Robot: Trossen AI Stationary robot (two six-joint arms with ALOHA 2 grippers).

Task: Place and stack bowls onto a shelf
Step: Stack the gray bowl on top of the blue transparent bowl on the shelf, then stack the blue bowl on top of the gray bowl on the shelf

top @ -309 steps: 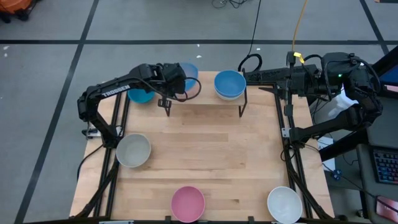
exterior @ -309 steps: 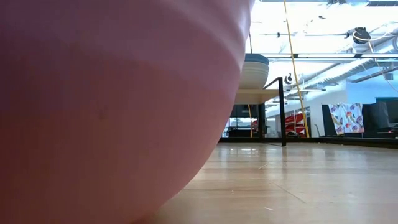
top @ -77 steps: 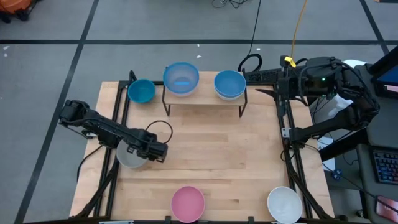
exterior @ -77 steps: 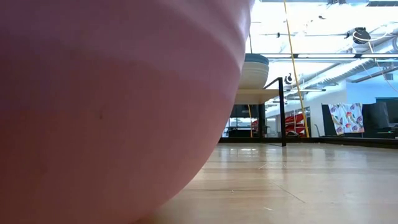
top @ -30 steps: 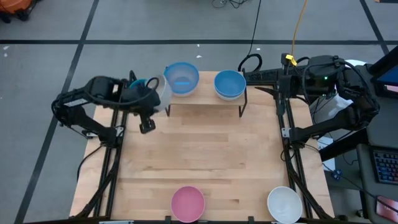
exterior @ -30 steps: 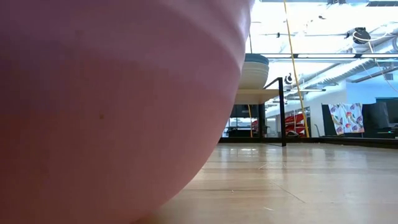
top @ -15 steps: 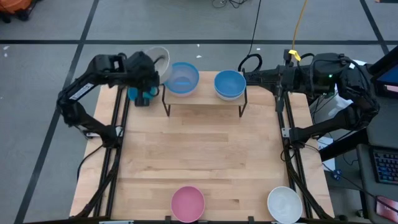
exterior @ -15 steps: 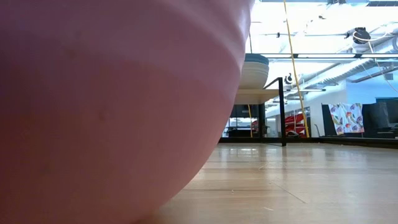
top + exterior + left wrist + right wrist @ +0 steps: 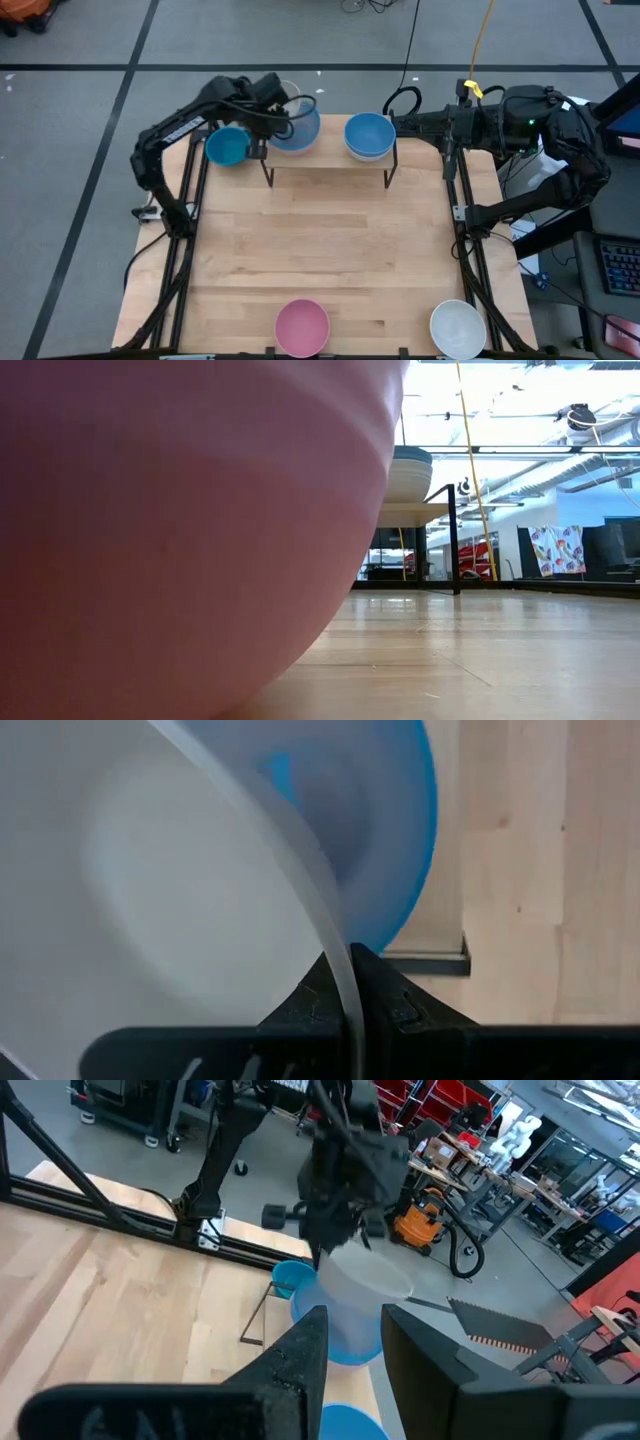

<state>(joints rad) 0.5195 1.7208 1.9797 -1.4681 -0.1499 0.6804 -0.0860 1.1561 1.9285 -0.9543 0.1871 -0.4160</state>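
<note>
My left arm reaches over the table's far left corner, elbow bent. Left tool pinches the rim of a grey-white bowl, held tilted over the light blue bowl on the shelf. Teal bowl sits beside the shelf's left end. Blue bowl stack is on the shelf's right end. Right arm stretched level at the far right edge; right tool fingers apart, nothing between them. Pink bowl and white bowl are at the near edge.

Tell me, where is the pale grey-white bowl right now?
In the high view, the grey-white bowl hangs in the left gripper, over the light blue bowl on the shelf's left end.
</note>
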